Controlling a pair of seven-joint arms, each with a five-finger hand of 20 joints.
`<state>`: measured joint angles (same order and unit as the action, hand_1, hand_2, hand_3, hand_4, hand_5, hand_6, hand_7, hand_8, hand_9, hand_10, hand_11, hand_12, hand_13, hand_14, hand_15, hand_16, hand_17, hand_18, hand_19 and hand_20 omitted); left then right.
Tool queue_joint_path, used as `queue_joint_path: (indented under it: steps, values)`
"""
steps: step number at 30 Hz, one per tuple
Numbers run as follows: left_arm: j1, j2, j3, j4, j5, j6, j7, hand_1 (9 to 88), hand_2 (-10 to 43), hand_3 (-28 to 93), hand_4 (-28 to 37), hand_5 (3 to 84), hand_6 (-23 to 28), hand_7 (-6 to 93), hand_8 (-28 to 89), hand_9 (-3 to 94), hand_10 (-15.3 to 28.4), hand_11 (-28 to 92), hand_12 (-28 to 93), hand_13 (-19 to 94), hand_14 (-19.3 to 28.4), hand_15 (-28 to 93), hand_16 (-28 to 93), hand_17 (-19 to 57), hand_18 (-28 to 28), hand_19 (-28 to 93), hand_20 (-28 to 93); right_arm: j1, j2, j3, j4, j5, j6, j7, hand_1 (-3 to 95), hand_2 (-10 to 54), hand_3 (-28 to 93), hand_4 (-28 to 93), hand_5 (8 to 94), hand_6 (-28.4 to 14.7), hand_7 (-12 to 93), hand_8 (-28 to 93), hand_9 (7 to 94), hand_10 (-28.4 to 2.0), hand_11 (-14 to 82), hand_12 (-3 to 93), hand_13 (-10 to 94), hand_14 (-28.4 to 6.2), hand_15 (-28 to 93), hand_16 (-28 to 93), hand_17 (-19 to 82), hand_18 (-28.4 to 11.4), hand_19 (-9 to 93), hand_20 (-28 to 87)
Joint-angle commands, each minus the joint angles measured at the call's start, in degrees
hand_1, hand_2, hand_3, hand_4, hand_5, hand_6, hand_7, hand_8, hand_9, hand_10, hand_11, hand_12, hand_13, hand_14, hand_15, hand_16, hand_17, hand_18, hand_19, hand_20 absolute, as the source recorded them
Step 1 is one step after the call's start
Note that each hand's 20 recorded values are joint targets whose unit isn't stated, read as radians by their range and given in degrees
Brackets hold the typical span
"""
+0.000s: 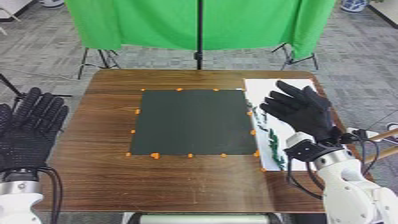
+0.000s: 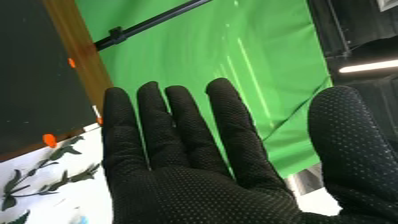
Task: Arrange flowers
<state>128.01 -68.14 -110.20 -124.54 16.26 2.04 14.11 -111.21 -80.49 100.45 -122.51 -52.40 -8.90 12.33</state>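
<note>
My right hand is over the far right part of the table, above the white sheet. Its fingers are straight and moderately fanned, with narrow gaps between them, and the thumb stands well out to the side. From the right wrist view I look onto the palm, which is bare, with the fingers extended toward the green curtain. I read this hand as open and empty. I can't tell how high it sits over the sheet.

My left hand is at the left edge of the head view, beside the table's left side. Its fingers are straight too, held closer together and pointing away from me, and its palm is bare as well. Whether it touches the table's edge, I can't tell.

The sprigs, with dark green leaves on thin stems, lie on the white sheet, to the right of the dark board. Part of them is hidden from me under the right hand and forearm. The board lies flat in the middle of the table, with orange dots around its edges. A black pole stands upright beyond the table, in front of the curtain.
</note>
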Motion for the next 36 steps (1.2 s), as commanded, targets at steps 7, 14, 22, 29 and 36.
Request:
queue_joint_path:
  steps: [7,14,22,29,36]
  values:
    - [-0.4,0.31,1.02,0.83,0.33,0.91,-0.28,24.6,11.1,73,-28.3,46.6,6.8,10.2,-8,39.0,12.7,13,11,29,12.6,23,-4,1.7,10.2,20,12,-1.4,2.6,0.9,-1.7,-18.0,1.8,-0.4,16.7,7.5,80,-22,43.6,-5.3,13,-10,41.0,-18.0,5.5,13.4,34,-16.7,10,19,14,-18.4,26,15]
    - [-0.5,0.25,1.35,0.92,0.35,1.19,-0.17,24.9,11.8,72,-28.3,46.6,6.8,10.2,-8,39.1,12.9,13,11,29,12.8,24,-4,1.6,10.2,20,12,-4.1,7.3,-4.5,-4.9,-52.8,15.2,5.6,19.1,-1.0,79,-22,43.5,-6.3,14,-11,40.4,-19.1,7.6,13.5,33,-17.9,15,18,12,-20.2,35,16]
    - [-0.2,0.13,1.09,0.67,-3.2,0.68,0.25,25.1,12.2,72,-28.3,46.7,7.1,10.2,-8,39.2,13.2,14,11,30,13.6,26,-4,1.3,10.4,21,13,-6.0,10.6,-9.3,-4.6,-85.9,12.7,9.9,22.2,-9.5,78,-27,47.7,-7.1,15,-11,47.7,-19.3,17.6,20.2,38,-18.3,50,23,11,-23.7,52,24]
    - [0.3,0.02,1.3,0.53,-4.31,0.74,0.36,25.1,12.3,72,-28.3,46.8,7.1,10.2,-8,39.6,13.3,14,11,30,13.7,27,-4,1.2,10.6,21,13,-8.5,12.6,-12.1,-4.0,-101.0,6.4,15.0,23.0,-9.5,73,-28,49.7,-7.1,23,-10,48.7,-20.7,31.3,26.8,36,-21.9,68,30,12,-25.0,60,33]
    - [0.1,0.21,1.28,0.73,-4.08,0.62,0.46,25.1,12.3,72,-28.3,46.9,7.1,10.3,-8,39.5,13.3,14,11,30,13.8,28,-4,1.2,10.7,22,13,-8.8,14.3,-15.0,-3.5,-104.6,6.0,20.7,23.5,-9.5,71,-28,49.6,-8.0,27,-9,47.6,-22.3,39.2,30.5,36,-23.4,71,31,13,-26.0,64,35]
